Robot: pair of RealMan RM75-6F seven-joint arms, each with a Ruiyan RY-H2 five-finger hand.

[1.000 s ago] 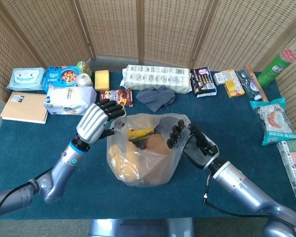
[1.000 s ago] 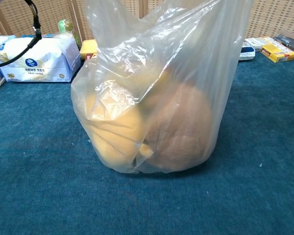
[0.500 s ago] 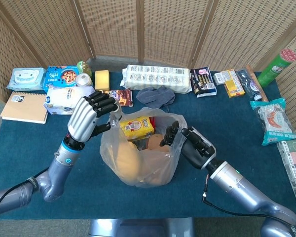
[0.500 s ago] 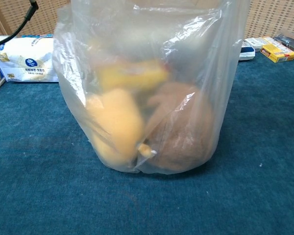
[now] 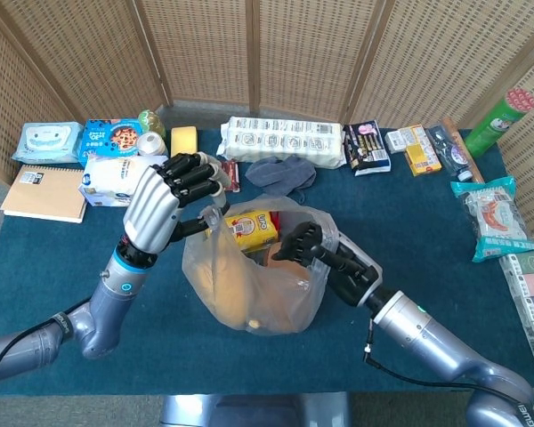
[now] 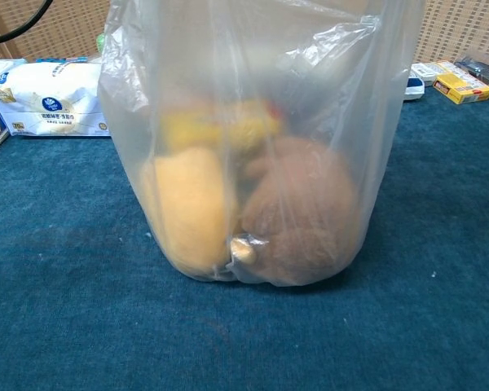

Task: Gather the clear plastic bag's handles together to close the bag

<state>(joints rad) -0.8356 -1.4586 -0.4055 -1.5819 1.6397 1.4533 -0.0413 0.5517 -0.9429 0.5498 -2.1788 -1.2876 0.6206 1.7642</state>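
Observation:
The clear plastic bag [image 5: 249, 285] stands on the blue tablecloth in the middle of the head view. It holds a yellow box [image 5: 252, 229], a yellow bun and a brown bun. My left hand [image 5: 165, 200] is raised at the bag's left side and pinches the left handle [image 5: 212, 215] between thumb and fingers. My right hand [image 5: 325, 258] grips the right handle at the rim, fingers curled over the plastic. In the chest view the bag [image 6: 253, 155] fills the frame, upright and taut; neither hand shows there.
A white tissue pack [image 5: 120, 178] and a notebook [image 5: 40, 191] lie back left. A long roll pack [image 5: 285, 138], a grey cloth [image 5: 280, 173] and small boxes line the back. A green tube [image 5: 498, 116] and a snack bag [image 5: 489, 218] are at the right.
The slumped bag has been pulled upright and taut. My left hand rose and lifted its handle; my right hand shifted inward along the rim. The yellow box now shows at the mouth.

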